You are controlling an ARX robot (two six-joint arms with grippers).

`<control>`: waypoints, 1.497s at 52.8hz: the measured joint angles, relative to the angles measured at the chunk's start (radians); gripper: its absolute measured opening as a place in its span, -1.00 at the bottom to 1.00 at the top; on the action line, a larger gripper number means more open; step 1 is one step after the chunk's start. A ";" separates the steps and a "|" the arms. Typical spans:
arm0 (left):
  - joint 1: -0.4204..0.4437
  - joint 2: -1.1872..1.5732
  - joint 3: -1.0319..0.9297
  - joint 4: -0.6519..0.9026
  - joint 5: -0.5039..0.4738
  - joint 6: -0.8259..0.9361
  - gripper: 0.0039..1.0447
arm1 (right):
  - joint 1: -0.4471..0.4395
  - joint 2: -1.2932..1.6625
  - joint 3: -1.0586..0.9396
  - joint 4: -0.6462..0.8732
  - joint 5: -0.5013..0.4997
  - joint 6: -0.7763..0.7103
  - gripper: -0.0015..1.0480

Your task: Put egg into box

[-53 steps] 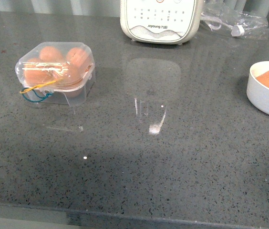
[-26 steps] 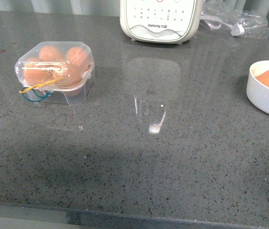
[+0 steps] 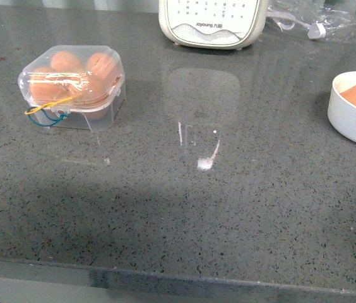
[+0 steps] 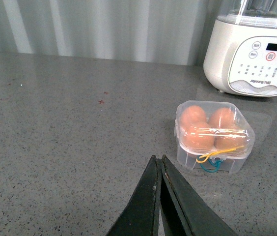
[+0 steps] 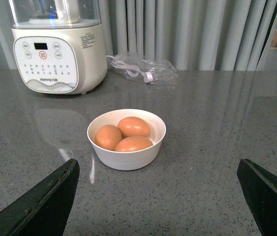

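The clear plastic box (image 3: 72, 86) sits at the left of the counter with its lid closed, several brown eggs inside and yellow and blue bands at its front. It also shows in the left wrist view (image 4: 213, 136). My left gripper (image 4: 158, 162) is shut and empty, short of the box. Three brown eggs (image 5: 125, 134) lie in a white bowl (image 5: 126, 158), which also shows in the front view (image 3: 353, 121) at the right edge. My right gripper (image 5: 158, 172) is wide open and empty, facing the bowl from a little way off. Neither arm shows in the front view.
A cream Joyoung blender (image 3: 213, 24) stands at the back centre; it also shows in the left wrist view (image 4: 254, 54) and the right wrist view (image 5: 57, 49). A clear bag with a cable (image 5: 143, 69) lies behind the bowl. Grey counter front edge (image 3: 178, 281) is near.
The front view has shifted: the box, blender and bowl all sit slightly higher in the frame than a second ago. Nothing on the counter has moved relative to the rest.
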 joint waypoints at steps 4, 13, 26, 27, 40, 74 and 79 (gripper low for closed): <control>0.000 -0.040 0.000 -0.041 0.000 0.000 -0.94 | 0.000 0.000 0.000 0.000 0.000 0.000 0.86; 0.000 -0.122 0.000 -0.119 0.000 0.000 -0.94 | 0.000 0.000 0.000 0.000 0.000 0.000 0.86; 0.000 -0.220 0.000 -0.217 0.000 0.000 -0.94 | 0.000 0.000 0.000 0.000 0.000 0.000 0.86; 0.000 -0.226 0.000 -0.223 0.000 0.000 -0.94 | 0.000 0.000 0.000 0.000 0.000 0.000 0.86; 0.000 -0.330 0.000 -0.327 -0.001 0.000 -0.94 | 0.000 0.000 0.000 0.000 0.000 0.000 0.86; 0.000 -0.457 0.000 -0.460 0.000 0.002 0.29 | 0.000 0.000 0.000 0.000 0.000 0.000 0.86; 0.000 -0.457 0.000 -0.460 0.000 0.002 0.61 | 0.000 0.000 0.000 0.000 0.000 0.000 0.86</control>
